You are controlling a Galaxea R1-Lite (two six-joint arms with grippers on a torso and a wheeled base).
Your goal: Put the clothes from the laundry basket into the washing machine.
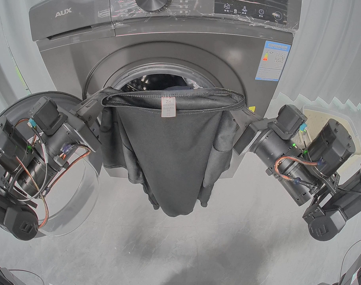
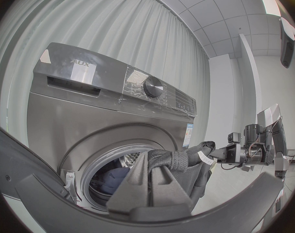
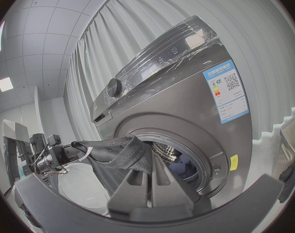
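A black garment [image 1: 168, 147] with a white neck label hangs stretched between my two grippers, right in front of the washing machine's round opening [image 1: 158, 80]. My left gripper [image 1: 95, 105] is shut on the garment's left upper edge, seen close up as bunched cloth [image 2: 173, 159] over the left gripper [image 2: 149, 165]. My right gripper [image 1: 236, 117] is shut on the right upper edge, with the garment [image 3: 118, 151] draped across the right gripper [image 3: 149, 169]. The grey washing machine [image 1: 89, 56] has dark blue clothes [image 2: 112, 178] lying inside its drum. The laundry basket [image 1: 327, 117] stands right of the machine.
The machine's round glass door [image 1: 69, 202] stands swung open to the left, beside my left arm. The basket's rim [image 3: 291, 135] has a dark cloth [image 3: 289, 175] beneath it. Pale curtains hang behind the machine. Grey floor lies bare in front.
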